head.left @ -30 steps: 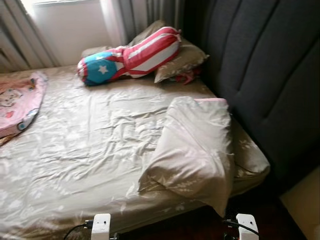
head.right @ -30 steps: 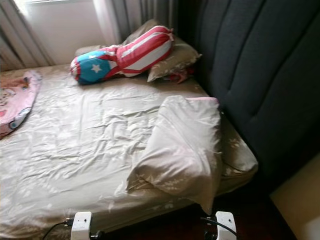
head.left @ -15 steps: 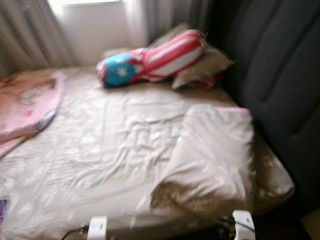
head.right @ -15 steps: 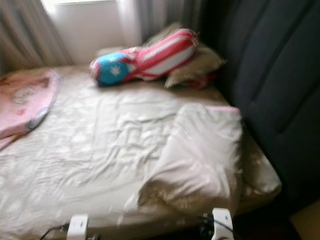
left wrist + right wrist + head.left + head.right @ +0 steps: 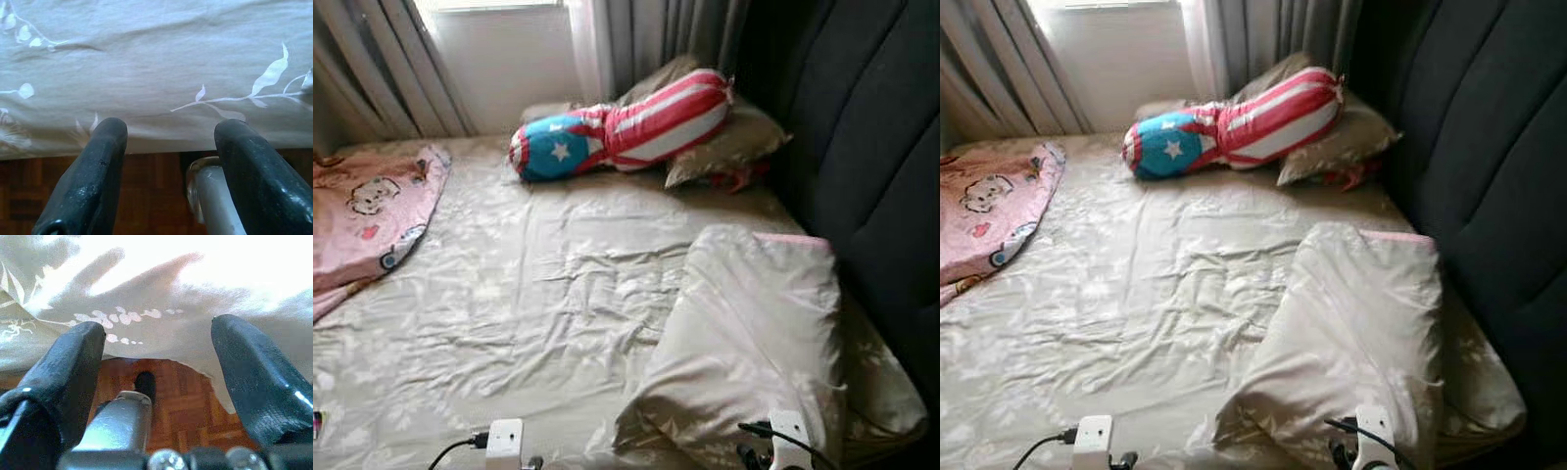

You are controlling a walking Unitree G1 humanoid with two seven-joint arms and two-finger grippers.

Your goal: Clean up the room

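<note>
Both grippers [image 5: 168, 142] [image 5: 159, 362] hang with fingers apart at the bed's [image 5: 509, 323] near edge, where the overhanging pillow [image 5: 754, 343] might slip off

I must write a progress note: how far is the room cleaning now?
Nothing looks done. The pillow lies askew at the bed edge, the sheet is wrinkled, and the pink blanket is bunched. Left gripper and right gripper are open at the bedside, empty.
</note>
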